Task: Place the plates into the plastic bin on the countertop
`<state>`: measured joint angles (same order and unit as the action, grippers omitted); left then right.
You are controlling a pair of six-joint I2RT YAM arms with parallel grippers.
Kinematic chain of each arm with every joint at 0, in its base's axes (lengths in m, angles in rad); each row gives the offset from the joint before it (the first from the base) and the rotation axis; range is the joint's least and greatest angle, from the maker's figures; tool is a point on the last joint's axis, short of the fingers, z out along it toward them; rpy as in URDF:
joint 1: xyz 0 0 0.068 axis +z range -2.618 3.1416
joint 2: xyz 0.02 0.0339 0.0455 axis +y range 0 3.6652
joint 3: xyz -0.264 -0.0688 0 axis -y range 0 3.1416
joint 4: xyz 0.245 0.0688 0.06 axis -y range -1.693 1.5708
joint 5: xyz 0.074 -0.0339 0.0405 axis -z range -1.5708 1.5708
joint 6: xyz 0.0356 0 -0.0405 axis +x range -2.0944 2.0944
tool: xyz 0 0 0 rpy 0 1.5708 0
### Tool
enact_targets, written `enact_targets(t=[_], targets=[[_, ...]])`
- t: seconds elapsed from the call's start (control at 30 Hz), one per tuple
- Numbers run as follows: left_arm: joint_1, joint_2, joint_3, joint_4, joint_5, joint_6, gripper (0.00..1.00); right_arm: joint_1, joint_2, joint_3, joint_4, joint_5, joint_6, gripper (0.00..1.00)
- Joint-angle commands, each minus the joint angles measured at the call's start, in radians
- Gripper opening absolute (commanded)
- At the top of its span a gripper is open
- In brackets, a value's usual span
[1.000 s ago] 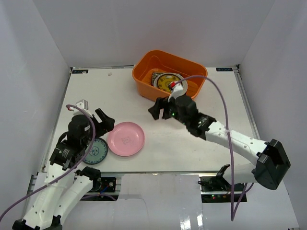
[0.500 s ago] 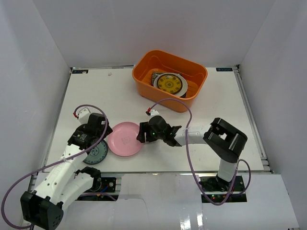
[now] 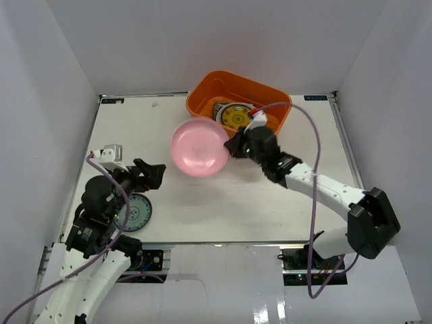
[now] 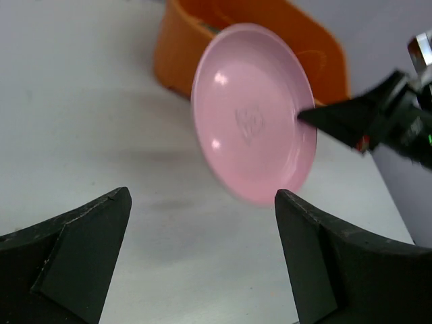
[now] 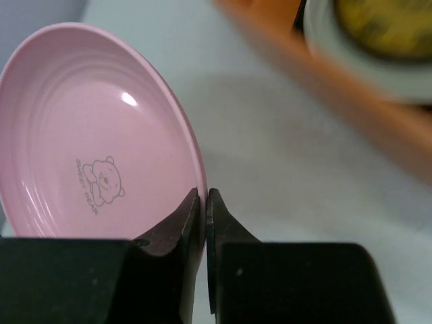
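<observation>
Right gripper (image 3: 229,146) (image 5: 204,202): jaws pinched tight on the rim of the pink plate, one finger on the hollow face and one on the back.
Pink plate (image 3: 199,148) (image 4: 253,115) (image 5: 94,135): lifted off the countertop and tilted. It is round, so it has no long side. It is held by its right-hand rim and reaches out from the fingers toward the left side of the table.
Plate facing: the hollow side turns up and toward the left arm. The small bear print (image 5: 101,179) in its middle shows in both wrist views.
Plate position: just in front of the near left corner of the plastic bin, outside its walls; from above its edge overlaps that corner.
Plastic bin (image 3: 270,91) (image 4: 175,47): orange, at the far side of the table, behind the plate and the right wrist.
Bin contents: a yellow-brown patterned plate (image 3: 236,116) lies flat on a cream plate (image 3: 255,125); what is under them cannot be told.
Blue-green patterned plate (image 3: 135,212): flat on the table at the near left, well apart from the bin, partly under the left arm.
Left gripper (image 3: 154,174) (image 4: 202,256): jaws spread wide with nothing between them, raised over the table and pointed at the pink plate.
Countertop (image 3: 202,209): white, enclosed by white walls.
</observation>
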<state>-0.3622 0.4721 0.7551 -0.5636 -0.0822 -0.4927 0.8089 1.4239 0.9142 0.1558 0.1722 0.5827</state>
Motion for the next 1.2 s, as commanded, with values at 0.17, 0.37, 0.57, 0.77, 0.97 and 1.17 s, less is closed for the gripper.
enact_targets(t=[0.17,0.37,0.57,0.77,0.97,1.17], targets=[[-0.001,-0.073,-0.129,0.151,0.315,0.157,0.98,-0.367,0.142,0.343,-0.108,-0.056,-0.072,0.08],[-0.023,-0.096,-0.126,0.165,0.346,0.164,0.98,-0.445,0.367,0.572,-0.209,-0.010,-0.084,0.08],[-0.064,-0.136,-0.120,0.157,0.291,0.163,0.98,-0.424,0.328,0.605,-0.208,-0.068,-0.119,0.85],[-0.095,-0.142,-0.100,0.107,0.118,0.134,0.98,-0.074,0.190,0.343,-0.096,0.036,-0.196,0.81],[-0.110,-0.151,-0.016,0.073,-0.105,0.102,0.98,0.223,0.363,0.256,0.083,-0.048,-0.029,0.78],[-0.113,-0.142,0.118,0.070,-0.110,0.098,0.98,0.386,0.627,0.431,0.129,-0.155,0.083,0.81]])
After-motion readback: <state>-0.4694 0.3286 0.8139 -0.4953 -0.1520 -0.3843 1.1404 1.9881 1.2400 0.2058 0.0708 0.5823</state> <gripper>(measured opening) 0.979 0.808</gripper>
